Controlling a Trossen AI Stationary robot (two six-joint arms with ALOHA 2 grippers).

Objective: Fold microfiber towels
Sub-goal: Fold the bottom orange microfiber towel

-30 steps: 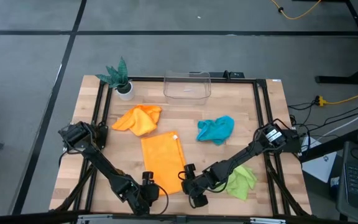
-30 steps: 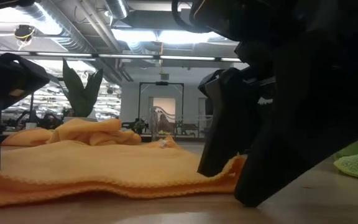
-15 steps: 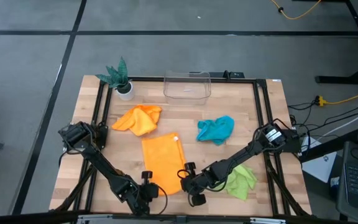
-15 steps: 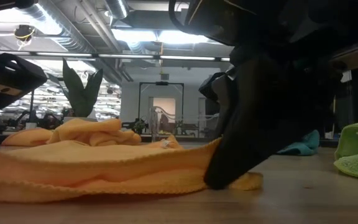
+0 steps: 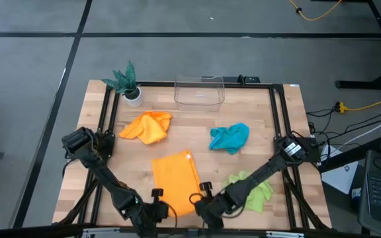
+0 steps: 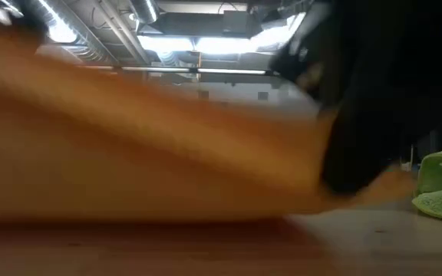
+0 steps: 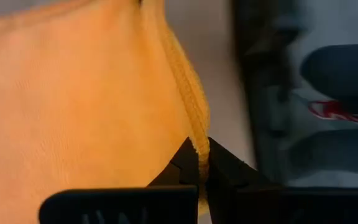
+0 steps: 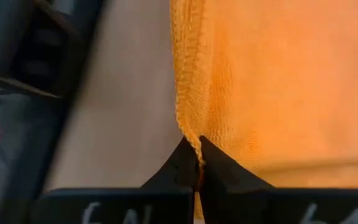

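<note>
A flat orange towel (image 5: 176, 180) lies near the table's front edge with its near edge raised. My left gripper (image 5: 157, 200) is shut on its near left corner and my right gripper (image 5: 200, 197) on its near right corner. In the low view the raised orange towel (image 6: 144, 146) fills the picture, blurred. A second orange towel (image 5: 147, 127) lies crumpled at the far left, a teal towel (image 5: 230, 137) right of the middle, and a lime green towel (image 5: 251, 188) under my right arm. My left gripper pinches the towel's hemmed edge (image 7: 199, 144) between its two fingertips, slanting down from the left side. The cloth runs away from the fingers, its far part on the table. My right gripper pinches the hemmed edge (image 8: 192, 138) at the other near corner the same way, slanting down from the right side.
A small green plant in a white pot (image 5: 129, 84) stands at the far left corner. A clear plastic container (image 5: 199, 91) sits at the far middle. Black rails (image 5: 108, 119) run along the table's left and right sides.
Both grippers have shut on the flat orange towel's near corners and risen. The towel's near edge has lifted off the table and the whole cloth has slid a little toward the near edge; its far part still lies on the table.
</note>
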